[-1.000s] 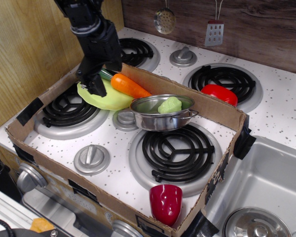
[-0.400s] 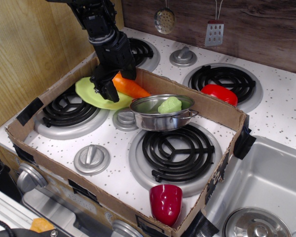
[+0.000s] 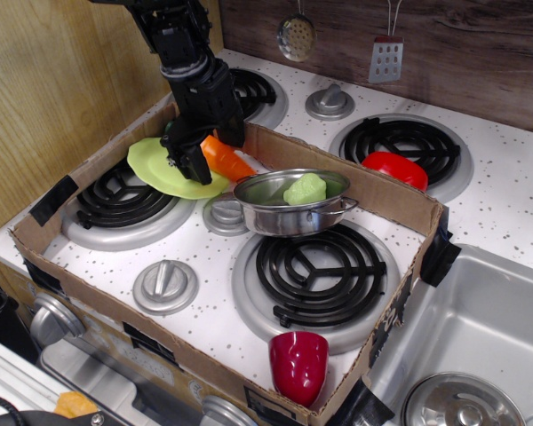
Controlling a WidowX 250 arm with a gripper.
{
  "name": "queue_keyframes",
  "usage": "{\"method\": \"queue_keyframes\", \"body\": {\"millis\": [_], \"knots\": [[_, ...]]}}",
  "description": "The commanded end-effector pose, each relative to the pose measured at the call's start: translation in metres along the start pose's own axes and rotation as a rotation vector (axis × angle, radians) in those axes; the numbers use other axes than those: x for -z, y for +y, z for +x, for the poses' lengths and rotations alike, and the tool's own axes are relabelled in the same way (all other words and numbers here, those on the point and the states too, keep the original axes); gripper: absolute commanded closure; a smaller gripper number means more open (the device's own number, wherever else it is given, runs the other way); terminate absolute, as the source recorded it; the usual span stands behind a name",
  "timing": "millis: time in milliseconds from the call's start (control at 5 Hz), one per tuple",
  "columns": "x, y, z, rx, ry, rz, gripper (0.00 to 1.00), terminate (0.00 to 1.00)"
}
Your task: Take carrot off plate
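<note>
The orange carrot (image 3: pixel 229 160) lies across the right side of the lime-green plate (image 3: pixel 155 167), which sits on the back-left burner inside the cardboard tray. My black gripper (image 3: pixel 189 164) is down on the carrot's thick stem end, with its fingers closed around it. The green stem is hidden behind the fingers. The carrot's tapered tip points right, toward the silver pot (image 3: pixel 289 206). The carrot still rests on the plate.
The pot holds a lumpy light-green toy (image 3: pixel 306 188). A red pepper-like toy (image 3: pixel 395 169) lies behind the cardboard wall (image 3: pixel 364 182). A red cup (image 3: pixel 298 364) stands at the front. Stove knobs (image 3: pixel 164 284) and a sink (image 3: pixel 480 337) at right.
My gripper moved right from the plate's left side onto the carrot's stem end and lowered. The plate slid a little to the left and the carrot shifted slightly.
</note>
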State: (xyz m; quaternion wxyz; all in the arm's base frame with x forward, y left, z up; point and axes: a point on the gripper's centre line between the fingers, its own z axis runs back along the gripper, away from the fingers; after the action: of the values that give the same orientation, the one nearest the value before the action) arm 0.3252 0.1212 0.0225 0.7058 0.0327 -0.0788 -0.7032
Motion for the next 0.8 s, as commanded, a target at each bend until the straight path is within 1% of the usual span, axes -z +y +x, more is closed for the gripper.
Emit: {"method": "queue_keyframes", "body": {"millis": [0, 200, 400, 600], "knots": [[-0.001, 0.000, 0.004, 0.001, 0.004, 0.007, 0.00, 0.00], [0.002, -0.006, 0.003, -0.001, 0.007, 0.018, 0.00, 0.00], [0.003, -0.007, -0.001, -0.004, 0.013, 0.019, 1.00, 0.00], [0.007, -0.010, -0.005, -0.015, 0.019, 0.003, 1.00, 0.00]]}}
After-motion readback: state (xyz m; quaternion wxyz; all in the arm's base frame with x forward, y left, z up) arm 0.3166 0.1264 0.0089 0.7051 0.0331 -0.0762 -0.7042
